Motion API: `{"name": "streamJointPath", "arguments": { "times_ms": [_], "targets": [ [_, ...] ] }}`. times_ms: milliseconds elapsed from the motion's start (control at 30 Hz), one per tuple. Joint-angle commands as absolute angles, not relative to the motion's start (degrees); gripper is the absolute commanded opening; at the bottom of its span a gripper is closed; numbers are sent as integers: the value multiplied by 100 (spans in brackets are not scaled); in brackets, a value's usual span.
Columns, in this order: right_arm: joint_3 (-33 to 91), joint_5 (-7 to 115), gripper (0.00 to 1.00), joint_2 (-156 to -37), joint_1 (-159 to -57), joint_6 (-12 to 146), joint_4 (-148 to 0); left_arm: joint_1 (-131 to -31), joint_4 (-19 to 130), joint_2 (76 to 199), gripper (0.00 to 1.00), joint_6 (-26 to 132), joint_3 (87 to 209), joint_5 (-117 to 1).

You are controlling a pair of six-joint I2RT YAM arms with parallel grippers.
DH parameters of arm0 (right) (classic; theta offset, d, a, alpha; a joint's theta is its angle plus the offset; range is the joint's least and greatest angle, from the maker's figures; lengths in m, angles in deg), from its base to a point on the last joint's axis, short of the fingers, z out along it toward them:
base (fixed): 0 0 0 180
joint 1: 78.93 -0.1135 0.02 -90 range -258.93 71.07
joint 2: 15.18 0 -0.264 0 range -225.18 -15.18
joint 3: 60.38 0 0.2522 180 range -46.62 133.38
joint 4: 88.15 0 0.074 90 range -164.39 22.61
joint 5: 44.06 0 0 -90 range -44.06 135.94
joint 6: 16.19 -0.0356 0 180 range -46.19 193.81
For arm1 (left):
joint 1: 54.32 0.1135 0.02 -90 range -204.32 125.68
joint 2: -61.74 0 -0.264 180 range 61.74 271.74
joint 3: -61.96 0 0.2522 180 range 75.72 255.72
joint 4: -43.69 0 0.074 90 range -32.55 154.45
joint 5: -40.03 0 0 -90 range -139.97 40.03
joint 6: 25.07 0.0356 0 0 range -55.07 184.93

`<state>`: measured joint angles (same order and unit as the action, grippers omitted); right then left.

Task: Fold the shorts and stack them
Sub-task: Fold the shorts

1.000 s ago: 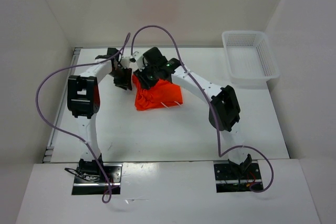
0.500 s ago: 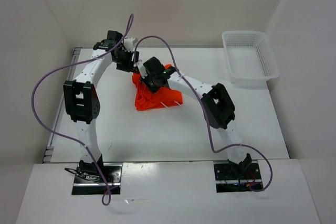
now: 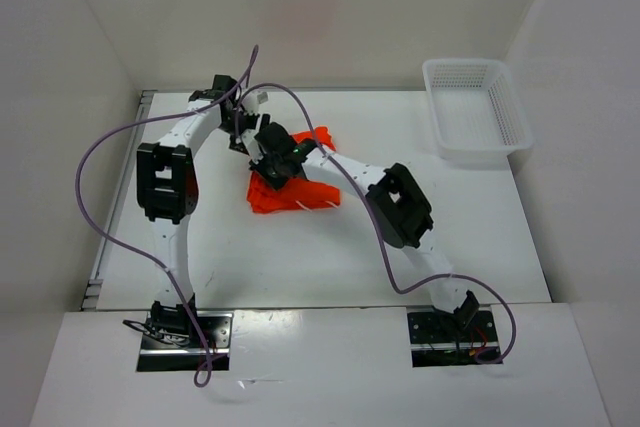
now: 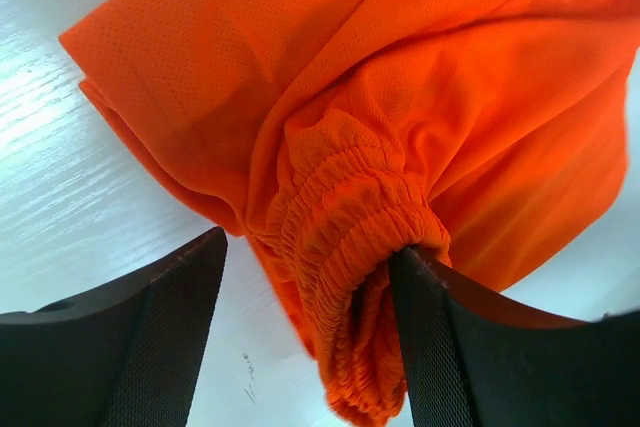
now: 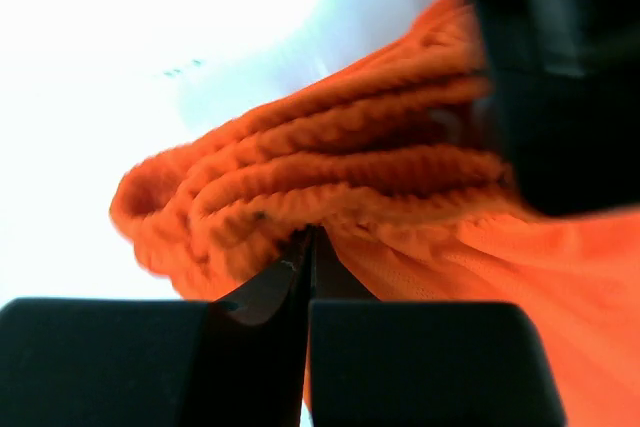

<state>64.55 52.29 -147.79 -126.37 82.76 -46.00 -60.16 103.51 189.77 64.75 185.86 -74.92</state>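
The orange shorts (image 3: 300, 192) lie bunched at the middle of the white table (image 3: 250, 257), with one flap reaching back to the right. A bit of white drawstring (image 3: 301, 203) shows at their near edge. My left gripper (image 3: 243, 130) is at their far left end. In the left wrist view it (image 4: 308, 247) is open, with the gathered waistband (image 4: 350, 217) hanging between the fingers against the right one. My right gripper (image 3: 275, 159) sits over the shorts' left part. In the right wrist view it (image 5: 312, 232) is shut, pinching the waistband (image 5: 300, 187).
A white mesh basket (image 3: 478, 151) stands at the far right of the table. White walls enclose the table at the back and on both sides. Purple cables loop over both arms.
The left gripper has risen a little and the right one has come down onto the shorts and shut. The shorts have been dragged left and lie flatter, with a flap now sticking out at the back right.
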Motion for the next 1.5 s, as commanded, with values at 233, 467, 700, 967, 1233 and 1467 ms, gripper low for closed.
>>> {"name": "streamJointPath", "arguments": {
  "times_ms": [233,467,700,967,1233,1467],
  "targets": [
    [6632,4498,0,-14844,-13034,8417,-5022,-5897,10280,19323,30,6493,18856,-7740],
    [6255,4146,0,-13711,-13087,8532,-5022,-5845,9929,19323,7,6493,18909,-7186],
    [4252,4013,7,-12190,-12492,8419,-5040,-5669,9323,18436,9,6493,17796,-7124],
    [3345,6156,35,-12091,-11093,7242,-4837,-5669,8997,18286,14,6493,17371,-7195],
    [2774,7598,57,-12258,-10609,6582,-5285,-5669,8882,18286,17,6493,17160,-6913],
    [2431,7934,60,-12502,-10609,5791,-5794,-5669,8882,18286,18,6493,17160,-7018]
  ]
}}
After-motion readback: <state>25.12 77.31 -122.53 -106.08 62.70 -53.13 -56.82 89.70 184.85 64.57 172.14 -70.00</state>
